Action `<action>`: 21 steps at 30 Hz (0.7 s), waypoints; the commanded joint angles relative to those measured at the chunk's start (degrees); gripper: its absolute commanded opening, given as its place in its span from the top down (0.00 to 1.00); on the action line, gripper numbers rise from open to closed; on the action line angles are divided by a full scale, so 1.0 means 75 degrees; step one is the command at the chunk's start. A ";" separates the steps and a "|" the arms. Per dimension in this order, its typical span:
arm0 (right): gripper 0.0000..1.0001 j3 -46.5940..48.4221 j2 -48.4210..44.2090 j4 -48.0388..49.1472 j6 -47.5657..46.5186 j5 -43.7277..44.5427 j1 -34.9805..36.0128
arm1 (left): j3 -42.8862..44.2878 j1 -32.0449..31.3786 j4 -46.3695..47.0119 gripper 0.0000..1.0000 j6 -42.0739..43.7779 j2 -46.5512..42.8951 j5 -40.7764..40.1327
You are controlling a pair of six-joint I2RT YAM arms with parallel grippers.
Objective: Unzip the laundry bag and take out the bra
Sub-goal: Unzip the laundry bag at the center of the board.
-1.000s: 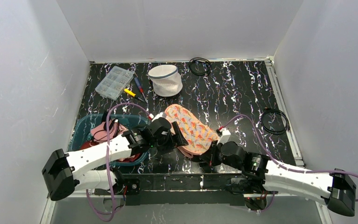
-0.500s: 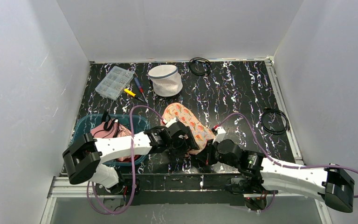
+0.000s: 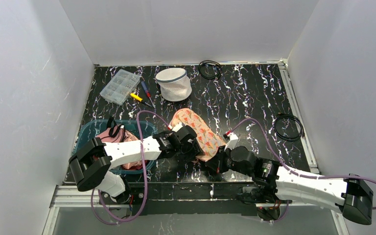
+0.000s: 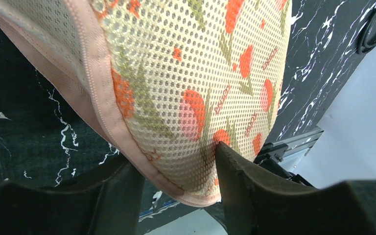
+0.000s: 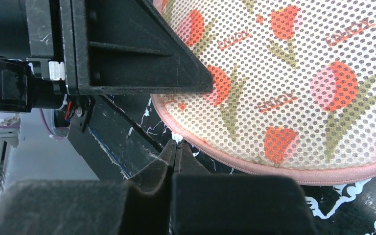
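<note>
Low in the middle of the top view, the left gripper is closing on the near edge of the flowery laundry bag. The bag looks soft, light and floppy. The right gripper is squeezed shut at the pink rim, likely the best place to pull.

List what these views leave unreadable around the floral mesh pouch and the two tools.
- Top view: the left tool and right tool cover the near edge of the floral mesh pouch.
- Right wrist view: the right tool is shut at the pink trim; the white speck at its tips is too small to name.
- Both wrist views: no zipper shows; the printed mesh hides any contents.
</note>
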 commanded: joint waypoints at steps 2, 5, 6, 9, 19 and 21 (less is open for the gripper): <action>0.99 0.0243 -0.0263 0.0051 -0.0053 -0.0055 0.0013 | -0.0093 0.0100 -0.0285 0.56 -0.0003 -0.0143 -0.0286; 0.99 0.0229 -0.0375 -0.0158 -0.0052 -0.0034 0.0020 | -0.0117 0.0125 -0.0260 0.69 -0.0023 -0.0161 -0.0296; 0.99 0.0218 -0.0418 -0.0261 -0.0049 -0.0006 0.0016 | -0.0136 0.0135 -0.0248 0.73 -0.0029 -0.0171 -0.0299; 0.99 0.0235 -0.0602 -0.0536 -0.0015 0.0108 0.0010 | -0.0174 0.0172 -0.0208 0.80 0.0018 -0.0210 -0.0300; 0.99 0.0415 -0.1246 -0.2087 0.0261 0.0926 0.0013 | -0.0176 0.0529 -0.0059 1.00 0.0513 -0.0483 -0.0065; 0.99 0.0447 -0.1292 -0.2364 0.0318 0.1133 0.0010 | -0.0156 0.0566 -0.0011 1.00 0.0669 -0.0510 -0.0023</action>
